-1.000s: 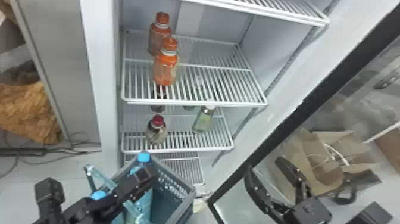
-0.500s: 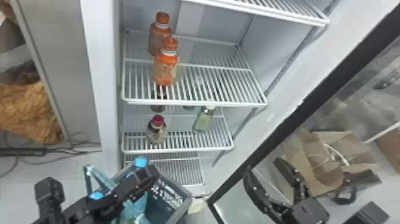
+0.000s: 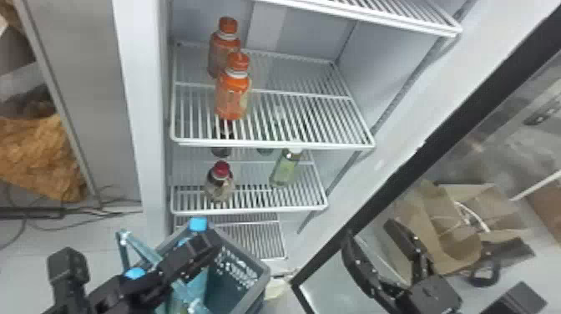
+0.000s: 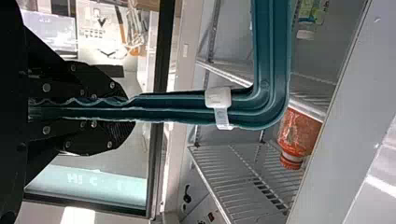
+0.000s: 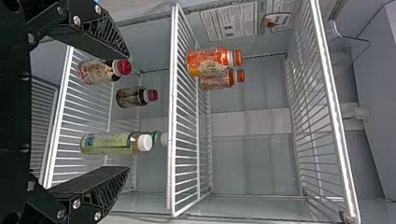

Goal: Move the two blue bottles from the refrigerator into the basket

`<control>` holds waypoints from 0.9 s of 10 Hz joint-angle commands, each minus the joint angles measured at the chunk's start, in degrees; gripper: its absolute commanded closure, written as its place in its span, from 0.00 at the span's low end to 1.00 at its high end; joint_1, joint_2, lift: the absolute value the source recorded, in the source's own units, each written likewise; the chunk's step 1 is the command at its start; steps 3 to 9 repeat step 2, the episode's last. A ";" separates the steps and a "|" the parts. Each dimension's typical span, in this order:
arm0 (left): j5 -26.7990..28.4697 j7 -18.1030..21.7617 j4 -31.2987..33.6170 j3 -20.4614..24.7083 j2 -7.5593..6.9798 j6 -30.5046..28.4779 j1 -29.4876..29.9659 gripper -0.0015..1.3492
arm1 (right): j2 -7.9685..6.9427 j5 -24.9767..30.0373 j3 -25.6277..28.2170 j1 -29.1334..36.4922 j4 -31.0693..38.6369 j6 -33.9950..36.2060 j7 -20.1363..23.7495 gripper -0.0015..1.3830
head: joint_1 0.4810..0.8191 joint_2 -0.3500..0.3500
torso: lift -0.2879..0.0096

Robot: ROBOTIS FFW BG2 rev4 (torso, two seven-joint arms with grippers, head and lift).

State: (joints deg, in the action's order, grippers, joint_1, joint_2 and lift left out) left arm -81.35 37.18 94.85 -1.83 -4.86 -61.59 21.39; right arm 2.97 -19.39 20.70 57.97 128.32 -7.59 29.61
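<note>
While your left tool (image 4: 130, 108) pinches the teal handle (image 4: 272, 46) of the basket (image 3: 249, 259), seven o'clock in the head view, your right tool (image 5: 128, 113) hangs spread at four. Blue-capped bottles (image 3: 198, 224) sit in the basket; a tilted lift could slip that pinch and topple them.

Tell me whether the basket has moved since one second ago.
Yes, slightly: the basket has shifted down and left in the head view, against the lowest shelf.
</note>
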 commanded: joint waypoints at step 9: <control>-0.01 0.00 0.00 0.00 -0.06 0.14 -0.02 0.89 | 0.10 -0.37 -0.13 -0.17 -0.28 0.00 0.00 0.16 | 0.63 0.00 | 0.97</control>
